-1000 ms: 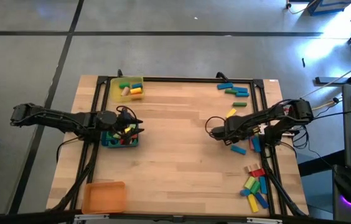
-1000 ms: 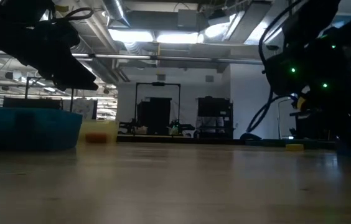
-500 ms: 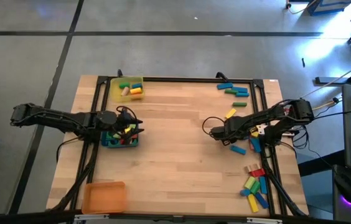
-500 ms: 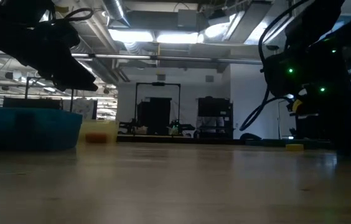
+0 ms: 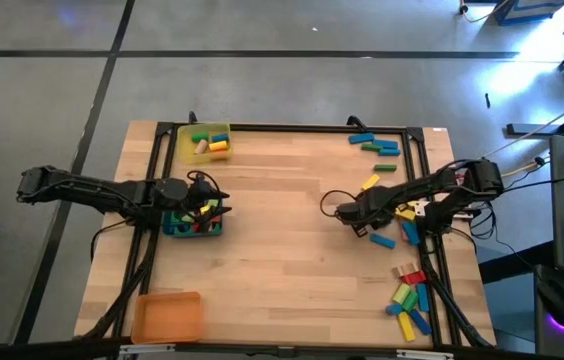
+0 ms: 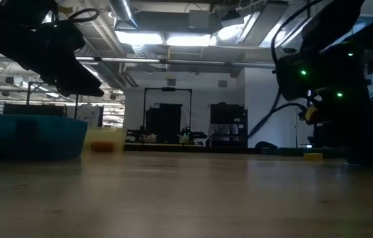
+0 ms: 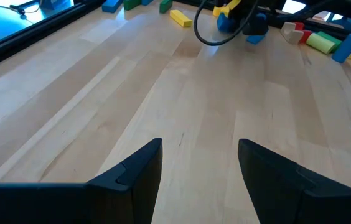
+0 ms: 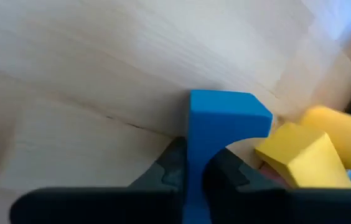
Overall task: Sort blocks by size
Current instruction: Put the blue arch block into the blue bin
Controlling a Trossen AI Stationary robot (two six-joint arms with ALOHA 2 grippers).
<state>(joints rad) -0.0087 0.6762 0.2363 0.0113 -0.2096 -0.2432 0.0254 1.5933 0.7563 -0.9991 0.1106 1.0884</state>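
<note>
Three trays are sitting on the worktop (image 5: 282, 260): a yellow tray (image 5: 205, 142) at the far edge with a few blocks in it, a blue tray (image 5: 196, 222) on the left side packed with blocks, and an orange tray (image 5: 167, 316) at the near left corner. Loose blocks are lying in three groups on the right side: about five blue and green ones (image 5: 377, 148) near the far right corner, a cluster of about seven mixed colours (image 5: 409, 295) near the right front corner, and a few between them, including a single blue block (image 5: 383, 241) and a yellow block (image 5: 371, 183).

The right arm is stretching in from the right edge, held low over the worktop, its pincer (image 5: 347, 212) pointing toward the middle. The right pincer (image 8: 191, 171) is clenching a blue block (image 8: 216, 134) between its fingers (image 8: 169, 168), still resting on the wood, with yellow pieces (image 8: 306, 155) showing just beside it in the wrist view.

The left arm is reaching in from the left edge, with its pincer (image 5: 205, 205) hanging over the blue tray. The left pincer (image 7: 197, 165) is standing released, its two fingers (image 7: 135, 171) spread apart with nothing between them.
</note>
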